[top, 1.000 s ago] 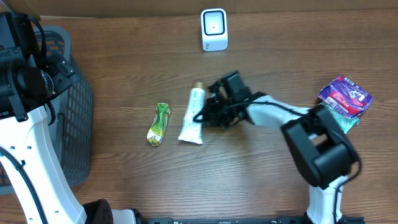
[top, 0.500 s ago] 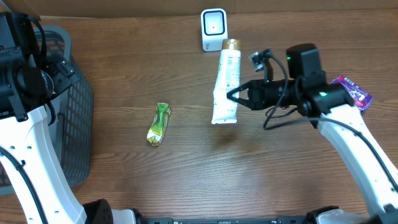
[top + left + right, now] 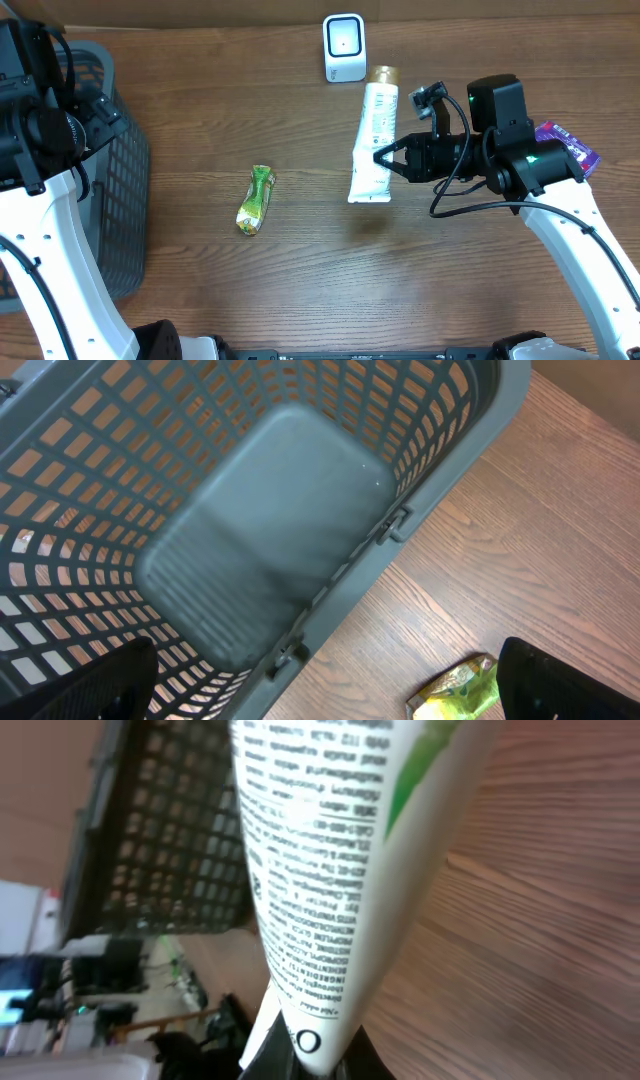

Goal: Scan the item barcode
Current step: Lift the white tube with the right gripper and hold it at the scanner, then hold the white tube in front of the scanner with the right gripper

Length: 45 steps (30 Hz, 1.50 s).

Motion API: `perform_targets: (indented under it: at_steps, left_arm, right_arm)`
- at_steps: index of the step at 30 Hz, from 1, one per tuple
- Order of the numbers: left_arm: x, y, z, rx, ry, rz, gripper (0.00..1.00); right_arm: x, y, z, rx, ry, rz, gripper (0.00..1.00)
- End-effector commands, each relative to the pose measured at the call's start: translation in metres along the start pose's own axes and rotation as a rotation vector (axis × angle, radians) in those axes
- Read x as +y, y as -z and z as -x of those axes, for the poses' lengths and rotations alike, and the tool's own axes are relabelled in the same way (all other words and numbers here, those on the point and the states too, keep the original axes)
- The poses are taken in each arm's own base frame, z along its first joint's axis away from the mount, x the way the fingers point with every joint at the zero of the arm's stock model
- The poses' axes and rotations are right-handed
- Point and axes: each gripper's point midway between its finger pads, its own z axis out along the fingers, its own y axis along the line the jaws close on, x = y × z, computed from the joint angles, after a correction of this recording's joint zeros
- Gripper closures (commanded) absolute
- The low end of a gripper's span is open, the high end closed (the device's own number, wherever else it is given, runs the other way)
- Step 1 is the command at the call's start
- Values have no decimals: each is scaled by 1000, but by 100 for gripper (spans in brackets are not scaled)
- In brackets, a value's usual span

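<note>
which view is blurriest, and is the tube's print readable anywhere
Right wrist is blurriest: the tube fills the frame, its print soft but partly legible, the background blurred. Overhead: sharp, evenly lit, the tube's faint shadow on the table. Left wrist: basket fairly sharp.

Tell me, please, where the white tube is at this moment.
In the overhead view the white tube is right of centre, held in the shut right gripper. Its gold cap is close to the white scanner near the top of the picture.
</note>
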Motion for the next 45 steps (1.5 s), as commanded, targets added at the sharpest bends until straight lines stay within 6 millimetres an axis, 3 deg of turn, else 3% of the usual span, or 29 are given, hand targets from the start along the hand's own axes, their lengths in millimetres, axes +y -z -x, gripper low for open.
perform_targets:
  at_steps: [1,6,9,15,22,28,34,38,45]
  left_arm:
    - [0,-3,0,5,18,4,0]
    - [0,-3,0,6,18,4,0]
    - [0,-3,0,6,18,5,1]
    - [0,-3,0,6,18,5,0]
    - [0,-3,0,6,17,4,1]
    - [0,-3,0,6,18,5,0]
    - [0,-3,0,6,18,4,1]
    - [0,-3,0,6,17,4,1]
    - [0,-3,0,5,18,4,0]
  right_arm:
    - [1,16,26,-95,26,-146,97]
    - [-15,36,58,-129,23,-437,97]
    - [-25,47,98,-143,66,-670,97]
    - [-62,37,154,-228,181,-1050,96]
    - [-109,21,207,-308,460,-1549,96]
    - [-142,-30,234,-182,731,-1626,96]
    - [-156,-53,261,-205,881,-1702,96]
    - [-164,-68,262,-85,1026,-1709,96]
    - [-188,-80,258,-32,1052,-1679,96]
